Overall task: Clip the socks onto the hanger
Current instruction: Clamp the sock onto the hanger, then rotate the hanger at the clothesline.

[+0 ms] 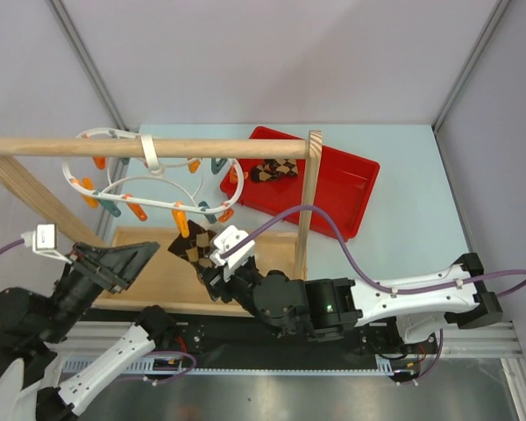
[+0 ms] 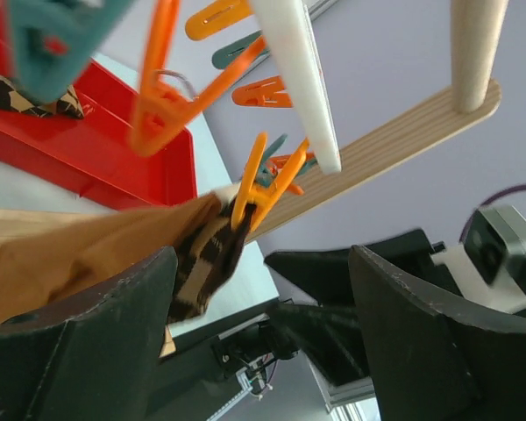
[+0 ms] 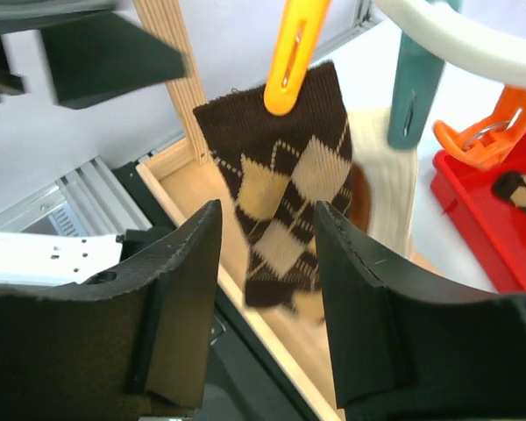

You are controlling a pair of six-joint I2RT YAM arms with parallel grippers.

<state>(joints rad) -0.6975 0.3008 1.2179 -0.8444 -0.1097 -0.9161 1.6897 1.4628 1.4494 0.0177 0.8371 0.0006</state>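
Observation:
One argyle sock (image 1: 197,243) hangs from an orange clip (image 1: 181,217) on the white wavy hanger (image 1: 77,182), which hangs by its hook loop (image 1: 149,154) from the wooden rod. My right gripper (image 1: 214,265) is open just below and right of this sock. In the right wrist view the sock (image 3: 280,189) hangs from the orange clip (image 3: 289,53) just beyond my open right gripper (image 3: 266,217), not touching it. My left gripper (image 1: 145,256) is open and empty to the sock's left; its view shows the sock (image 2: 206,263) and clip (image 2: 259,189). A second sock (image 1: 276,169) lies in the red tray (image 1: 351,189).
The wooden rod (image 1: 158,147) spans the left and rests on an upright post (image 1: 309,202) above a wooden base board (image 1: 153,276). Other orange and teal pegs (image 1: 114,209) hang round the hanger ring. Grey walls close the back and sides.

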